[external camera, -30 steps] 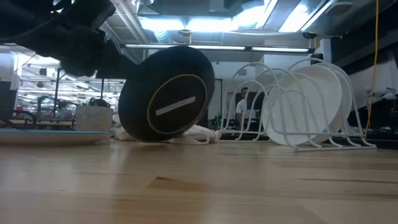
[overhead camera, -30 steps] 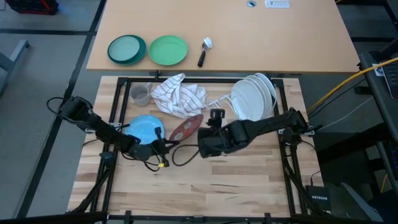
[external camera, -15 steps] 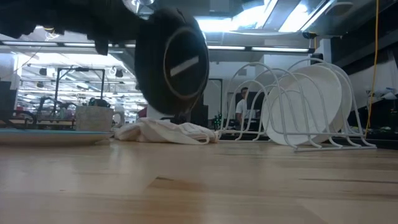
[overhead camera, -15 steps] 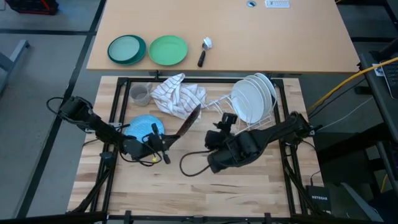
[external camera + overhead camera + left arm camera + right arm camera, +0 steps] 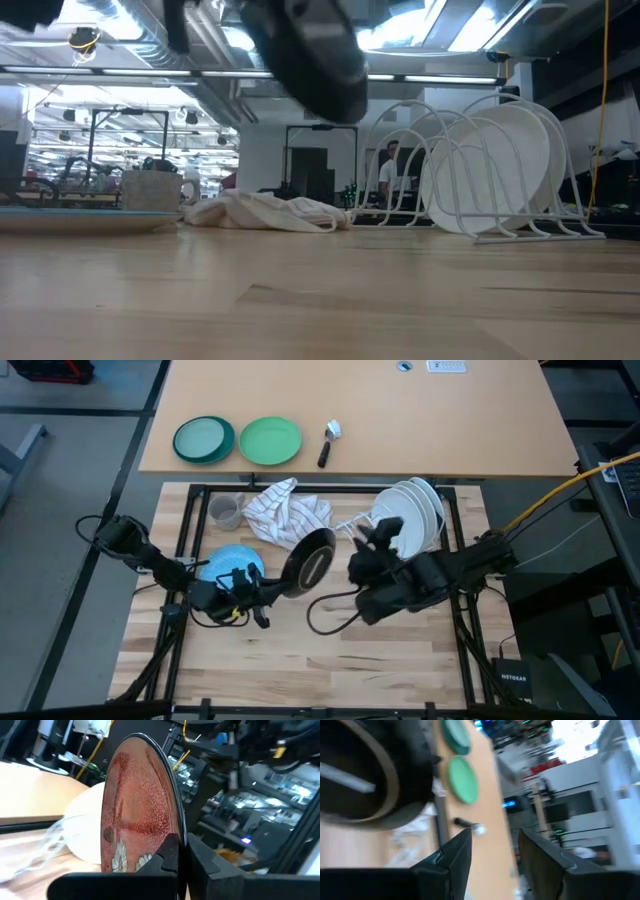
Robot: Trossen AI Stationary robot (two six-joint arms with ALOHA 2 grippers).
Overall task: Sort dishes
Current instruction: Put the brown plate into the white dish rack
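My left gripper [image 5: 280, 584] is shut on the dark red plate with pale flower marks [image 5: 308, 558], which is off the table at mid-table. Its red face shows in the left wrist view [image 5: 135, 805] and its dark underside in the low view [image 5: 310, 50]. My right gripper [image 5: 375, 540] is open and empty just right of that plate; it also shows in the right wrist view [image 5: 492, 855]. The light blue plate [image 5: 230, 563] lies flat on the table under my left arm. Several white plates [image 5: 410, 515] stand on edge in the wire rack [image 5: 470, 215]. My left gripper pinches the red plate's rim [image 5: 176, 831] between its two fingers, one on the red face and one on the dark underside. The fingers come about level from the table's left. The plate stands on edge above the fingers, tilted and lifted clear of the table.
A striped cloth [image 5: 285, 512] and a small grey cup [image 5: 226, 512] sit at the back of the wooden table. Three green plates [image 5: 238, 440], two of them stacked, and a dark-handled utensil [image 5: 328, 442] lie on the far tabletop. Bare wood [image 5: 330, 660] lies toward the near edge.
My left gripper has risen with the red plate. The plate has gone from leaning low on the table to standing on edge, clear of it, its dark underside now turned up. My right gripper has drawn away toward the table's right and far side.
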